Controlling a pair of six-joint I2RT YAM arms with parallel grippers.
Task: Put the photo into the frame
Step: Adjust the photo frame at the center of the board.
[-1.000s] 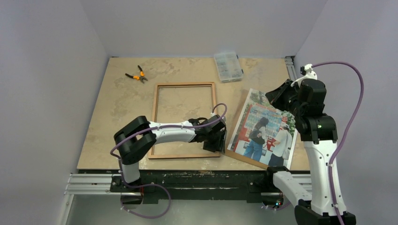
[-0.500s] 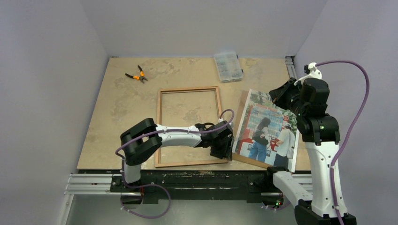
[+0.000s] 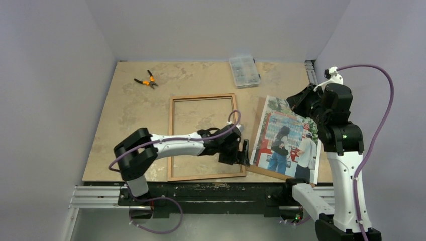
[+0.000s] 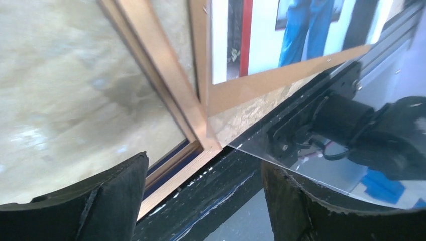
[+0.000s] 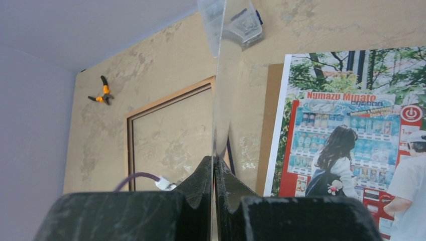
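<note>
The frame (image 3: 173, 135) lies flat mid-table, wood-brown face up; its near right corner (image 4: 201, 145) shows a dark blue underside. The photo (image 3: 286, 138) lies face up to its right on a brown board (image 3: 266, 170). It also shows in the left wrist view (image 4: 261, 35) and the right wrist view (image 5: 351, 140). My left gripper (image 3: 244, 153) hangs open and empty over the frame's near right corner, by the photo's left edge. My right gripper (image 3: 300, 103) is shut on a clear pane (image 5: 219, 100), seen edge-on above the photo's far end. The pane's edge also shows in the left wrist view (image 4: 291, 168).
Orange-handled pliers (image 3: 145, 80) lie at the far left. A clear plastic parts box (image 3: 243, 71) stands at the far middle. The black rail (image 3: 211, 191) runs along the table's near edge, just below the frame. Grey walls close in both sides.
The frame has slid right, closer to the board and photo. My left gripper rose a little over the near right corner and turned. My right arm shifted slightly right, still holding the pane.
</note>
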